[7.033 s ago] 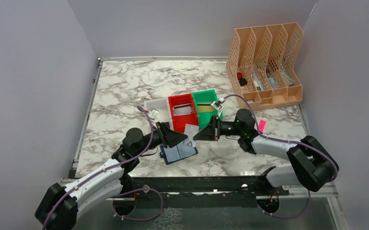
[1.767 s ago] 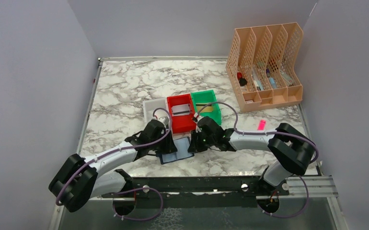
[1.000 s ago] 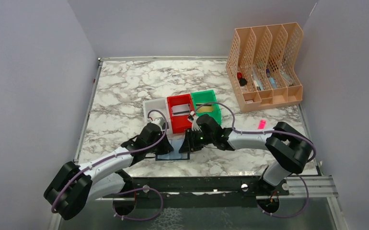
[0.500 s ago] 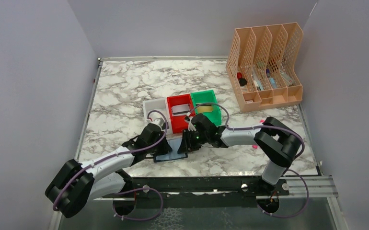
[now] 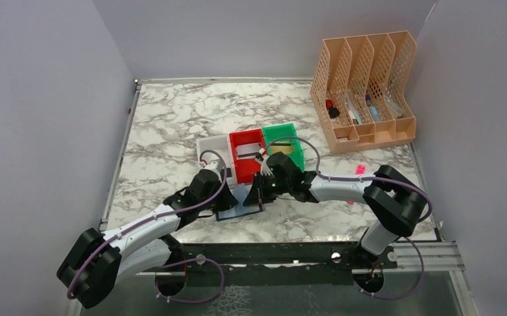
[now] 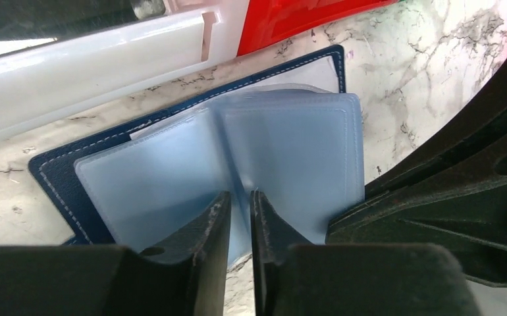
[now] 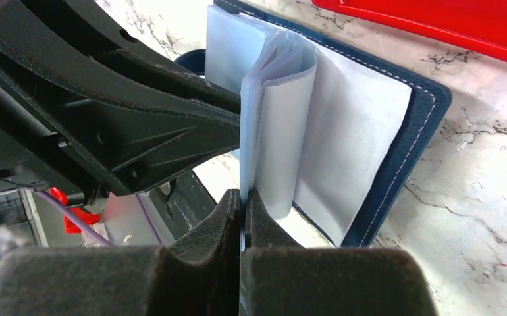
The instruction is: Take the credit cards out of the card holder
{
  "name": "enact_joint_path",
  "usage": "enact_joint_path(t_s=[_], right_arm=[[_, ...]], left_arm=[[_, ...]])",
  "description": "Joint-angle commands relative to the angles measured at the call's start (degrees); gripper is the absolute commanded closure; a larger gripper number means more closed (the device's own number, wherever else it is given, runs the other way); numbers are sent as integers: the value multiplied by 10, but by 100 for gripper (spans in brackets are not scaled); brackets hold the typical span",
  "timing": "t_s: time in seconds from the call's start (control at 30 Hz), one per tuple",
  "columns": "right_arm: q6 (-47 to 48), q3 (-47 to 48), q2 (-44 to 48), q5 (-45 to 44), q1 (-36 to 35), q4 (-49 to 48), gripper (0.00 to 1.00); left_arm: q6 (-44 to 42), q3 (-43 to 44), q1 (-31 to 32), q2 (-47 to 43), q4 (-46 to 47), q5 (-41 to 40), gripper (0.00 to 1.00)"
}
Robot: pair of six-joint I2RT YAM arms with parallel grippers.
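Right gripper (image 7: 243,195) pinches one clear sleeve (image 7: 278,131) to open the card holder (image 7: 428,112); left gripper (image 6: 240,201) sits almost closed at the fold to steady it, grip unclear

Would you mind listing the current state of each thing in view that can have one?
card holder: open, lying flat.
clear sleeves: fanned up from the spine.
left gripper: slightly open at a sleeve fold.
right gripper: shut on a sleeve's edge.
red bin: upright, silvery card inside.
green bin: upright, tan card inside.
file rack: upright, small items inside.
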State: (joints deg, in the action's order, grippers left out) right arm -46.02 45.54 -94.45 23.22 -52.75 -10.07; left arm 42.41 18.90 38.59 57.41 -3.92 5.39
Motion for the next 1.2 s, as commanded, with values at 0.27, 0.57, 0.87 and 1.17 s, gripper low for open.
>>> enact_joint_path(t_s=[0.27,0.57,0.87,1.17], right_arm=[[42,36,61,-124,-3,166,92],[55,4,98,-157,-3,233,84],[66,34,92,-208,-3,243,66],[97,45,63,-125,-3,190,64]], left_arm=[[-6,5,0,-48,-30,-25,69],[-14,7,0,-32,-11,-4,66],[-26,26,1,15,1,19,66],[-26,25,0,27,8,21,65]])
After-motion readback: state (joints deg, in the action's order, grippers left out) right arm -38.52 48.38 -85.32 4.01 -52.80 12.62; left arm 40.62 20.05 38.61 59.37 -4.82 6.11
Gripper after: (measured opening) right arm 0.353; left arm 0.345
